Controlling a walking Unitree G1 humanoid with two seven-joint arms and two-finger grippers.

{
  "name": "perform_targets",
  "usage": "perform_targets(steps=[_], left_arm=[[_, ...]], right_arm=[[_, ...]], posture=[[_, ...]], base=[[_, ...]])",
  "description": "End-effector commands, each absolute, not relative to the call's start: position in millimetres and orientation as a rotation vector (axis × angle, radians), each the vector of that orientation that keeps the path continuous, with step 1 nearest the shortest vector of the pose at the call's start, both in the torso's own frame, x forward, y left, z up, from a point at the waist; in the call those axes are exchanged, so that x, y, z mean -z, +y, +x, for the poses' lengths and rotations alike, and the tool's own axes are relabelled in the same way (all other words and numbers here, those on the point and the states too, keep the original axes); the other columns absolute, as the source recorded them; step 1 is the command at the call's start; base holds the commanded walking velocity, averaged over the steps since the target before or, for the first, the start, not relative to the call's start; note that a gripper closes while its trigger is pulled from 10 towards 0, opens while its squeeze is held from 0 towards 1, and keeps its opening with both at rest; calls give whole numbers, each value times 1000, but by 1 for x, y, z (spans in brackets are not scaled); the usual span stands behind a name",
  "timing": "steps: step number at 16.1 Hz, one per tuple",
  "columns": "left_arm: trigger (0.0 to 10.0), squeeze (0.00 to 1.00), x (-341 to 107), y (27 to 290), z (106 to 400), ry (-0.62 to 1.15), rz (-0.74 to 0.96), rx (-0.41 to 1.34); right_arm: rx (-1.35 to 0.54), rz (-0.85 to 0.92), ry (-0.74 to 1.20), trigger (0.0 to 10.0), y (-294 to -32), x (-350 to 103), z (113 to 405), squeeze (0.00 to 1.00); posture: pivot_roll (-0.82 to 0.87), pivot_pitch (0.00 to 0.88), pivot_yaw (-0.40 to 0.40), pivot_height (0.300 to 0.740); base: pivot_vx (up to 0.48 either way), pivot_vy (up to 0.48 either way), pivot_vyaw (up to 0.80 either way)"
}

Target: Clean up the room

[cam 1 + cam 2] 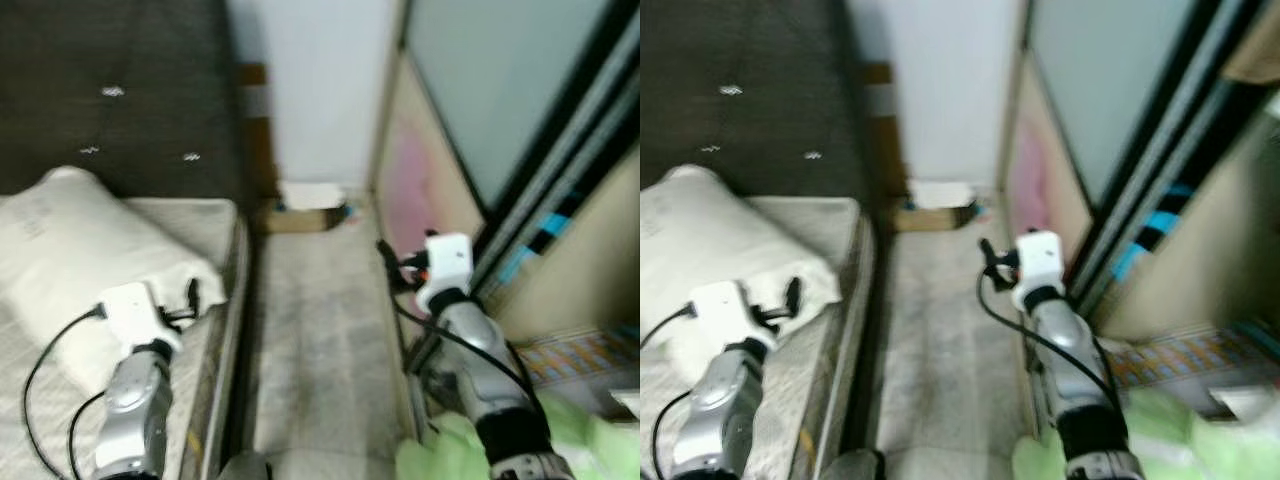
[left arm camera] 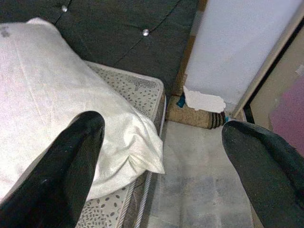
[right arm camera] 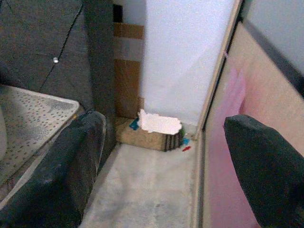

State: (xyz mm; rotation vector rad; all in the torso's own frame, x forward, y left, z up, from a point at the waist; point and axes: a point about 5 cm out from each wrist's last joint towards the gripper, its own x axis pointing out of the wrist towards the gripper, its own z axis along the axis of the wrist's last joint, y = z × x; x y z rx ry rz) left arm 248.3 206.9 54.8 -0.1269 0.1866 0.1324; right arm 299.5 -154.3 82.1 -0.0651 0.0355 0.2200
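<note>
1. Clutter: one white scrap (image 3: 159, 123) on one brown box (image 3: 142, 137) at the aisle's far end, against the wall, lengthwise across the aisle.
2. Right gripper (image 3: 161, 175), fingers spread and empty, faces it and looks nearer.
3. Left gripper (image 2: 161, 175), also spread and empty, hovers over one pillow (image 1: 80, 260) on the bed (image 1: 215, 225).

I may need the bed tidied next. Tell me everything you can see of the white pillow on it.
The white pillow, soft and plump with a lightly creased fabric cover, lies flat at the head of the speckled grey mattress, against the dark tufted headboard. One rounded corner reaches the mattress edge beside the floor strip. The left gripper, jaws open, hangs over that corner without touching it.
</note>
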Motion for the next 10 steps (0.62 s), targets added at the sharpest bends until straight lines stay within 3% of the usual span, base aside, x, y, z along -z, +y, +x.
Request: perform_targets(steps=[1, 3, 6, 10], left_arm=[[10000, 0, -56, 211, 249, 226, -21, -140], [10000, 0, -52, 207, 248, 287, 59, -91], [10000, 0, -62, 195, 250, 187, -23, -38], [10000, 0, -83, 196, 259, 140, 1, -73]], right_arm=[[-238, -31, -3, 10000, -148, -94, 304, 0], [-247, -6, -9, 10000, -143, -98, 304, 0], [-243, 7, 9, 10000, -143, -94, 303, 0], [-237, 27, 6, 10000, -144, -98, 303, 0]], posture=[[-34, 0, -23, 740], [-34, 0, -23, 740], [-28, 0, -28, 740], [-29, 0, -30, 740]], base=[[0, 0, 794], [0, 0, 794], [0, 0, 794], [0, 0, 791]])
